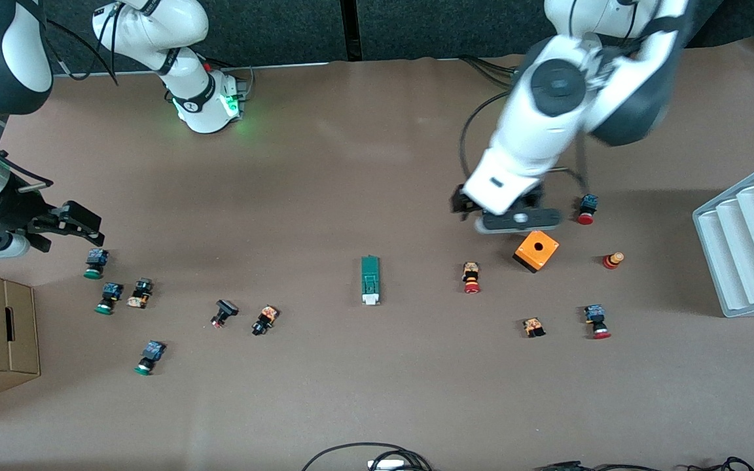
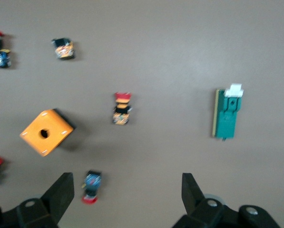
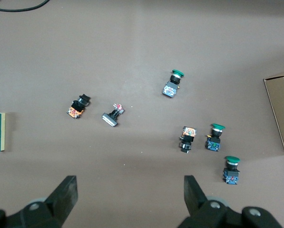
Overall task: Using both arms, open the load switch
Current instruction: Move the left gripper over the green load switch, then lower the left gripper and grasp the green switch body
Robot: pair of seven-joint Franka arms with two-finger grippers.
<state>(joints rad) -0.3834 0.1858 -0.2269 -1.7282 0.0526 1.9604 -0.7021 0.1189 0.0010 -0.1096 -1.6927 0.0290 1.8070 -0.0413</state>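
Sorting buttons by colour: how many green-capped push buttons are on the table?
3, all at the right arm's end: one under the right pincer, one nearer the camera, one nearest. None seems hidden.

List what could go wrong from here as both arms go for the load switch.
1. The load switch lies loose and flat on the table, so a one-sided touch may push it away.
2. The open left gripper hovers over the orange box and a red-capped button, which it might knock while travelling.
3. The open right gripper must pass the black buttons and could scatter them.
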